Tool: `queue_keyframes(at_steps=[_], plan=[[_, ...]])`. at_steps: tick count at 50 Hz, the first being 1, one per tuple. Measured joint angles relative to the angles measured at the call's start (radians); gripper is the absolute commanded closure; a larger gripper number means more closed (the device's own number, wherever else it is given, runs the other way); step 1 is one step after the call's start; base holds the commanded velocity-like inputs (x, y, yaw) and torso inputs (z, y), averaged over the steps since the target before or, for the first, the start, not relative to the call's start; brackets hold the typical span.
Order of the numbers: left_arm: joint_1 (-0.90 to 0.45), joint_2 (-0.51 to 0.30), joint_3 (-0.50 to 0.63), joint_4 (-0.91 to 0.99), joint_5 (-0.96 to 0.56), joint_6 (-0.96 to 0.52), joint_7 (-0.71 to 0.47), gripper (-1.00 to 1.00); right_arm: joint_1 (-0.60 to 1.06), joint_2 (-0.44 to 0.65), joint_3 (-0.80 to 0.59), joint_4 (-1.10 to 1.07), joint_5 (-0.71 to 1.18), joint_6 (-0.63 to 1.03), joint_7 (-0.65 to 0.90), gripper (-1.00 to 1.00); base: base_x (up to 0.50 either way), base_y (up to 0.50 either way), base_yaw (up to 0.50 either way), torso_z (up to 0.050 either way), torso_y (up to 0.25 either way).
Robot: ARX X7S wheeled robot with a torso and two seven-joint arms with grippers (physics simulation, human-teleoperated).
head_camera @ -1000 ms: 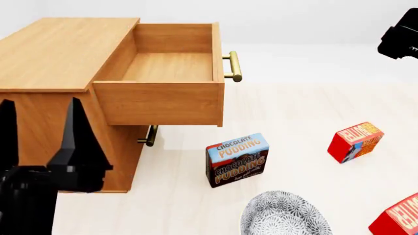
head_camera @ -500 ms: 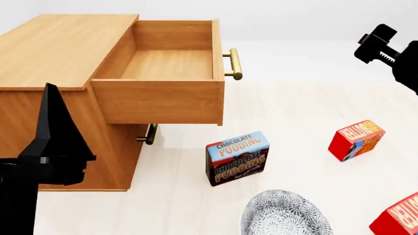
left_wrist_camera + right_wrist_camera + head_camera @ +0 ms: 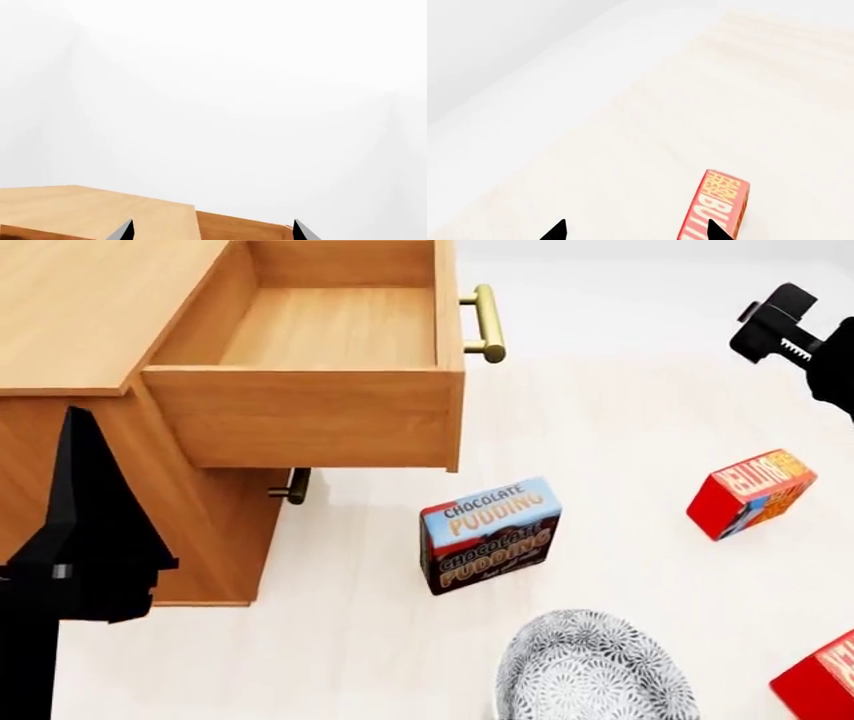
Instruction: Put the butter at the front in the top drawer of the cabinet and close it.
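Pale floor now higher in view, top drawer (image 3: pixel 320 340) nearer; both pincers spread, empty.

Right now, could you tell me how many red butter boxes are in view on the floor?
2. One red butter box lies to the right of the chocolate pudding box; a second red box is cut off at the head view's lower right corner. Others may lie outside the frame.

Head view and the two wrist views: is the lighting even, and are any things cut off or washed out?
Head view: even light, soft shadow under the top drawer; a red box is cut by the corner. Left wrist view: mostly blank white above the cabinet. Right wrist view: pale and low in contrast; the butter box is cropped at the edge.
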Motion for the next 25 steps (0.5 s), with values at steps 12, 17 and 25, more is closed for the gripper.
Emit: queue_keyframes(at_steps=[12,17,25], plan=[[0.009,-0.01,-0.005,0.012,0.009,0.004,-0.003,-1.0,0.006,0.012,0.008,-0.02,0.01,0.007,0.025,-1.0,0.0,0.0,0.0,0.0,-0.147],[0.015,-0.013,-0.007,0.014,0.015,0.008,-0.006,-1.0,0.009,0.016,0.009,-0.027,0.012,0.009,0.032,-1.0,0.0,0.0,0.0,0.0,-0.143],[0.027,-0.019,-0.01,0.014,0.027,0.021,-0.013,-1.0,0.012,0.022,0.01,-0.032,0.009,0.008,0.044,-1.0,0.0,0.0,0.0,0.0,-0.007]])
